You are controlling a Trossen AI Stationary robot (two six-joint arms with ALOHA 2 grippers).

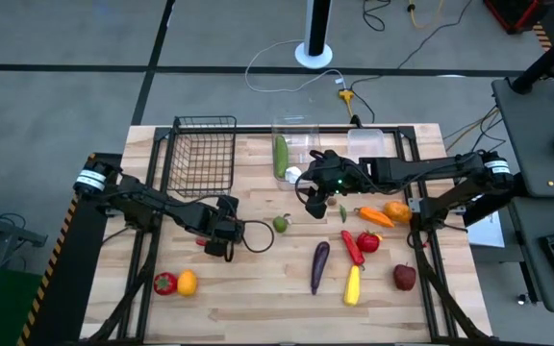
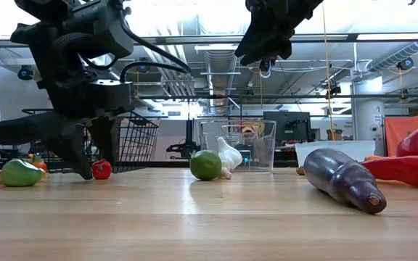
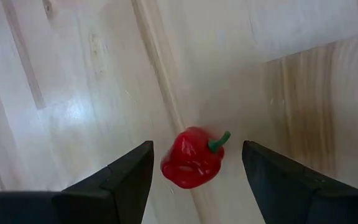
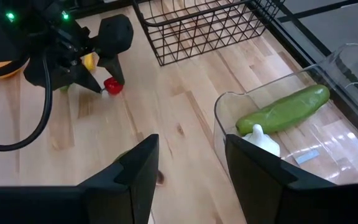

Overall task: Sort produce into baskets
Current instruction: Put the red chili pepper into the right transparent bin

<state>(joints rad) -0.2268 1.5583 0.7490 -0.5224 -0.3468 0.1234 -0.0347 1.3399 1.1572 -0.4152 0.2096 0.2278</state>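
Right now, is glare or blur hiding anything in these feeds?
Left wrist view: bright glare washes out the light wooden table, yet the small red pepper between the open left jaws reads sharp. Low view: bright ceiling lights behind, the dark left arm nearly a silhouette, and the purple eggplant up close is soft. Right wrist view: reflections on the clear plastic bin, but the green cucumber shows clearly.

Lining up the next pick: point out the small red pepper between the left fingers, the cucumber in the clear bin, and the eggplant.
small red pepper (image 3: 190, 160), left wrist view, on its red body.
cucumber (image 4: 284, 109), right wrist view, middle of its green length.
eggplant (image 2: 339, 176), low view, on its purple flank.
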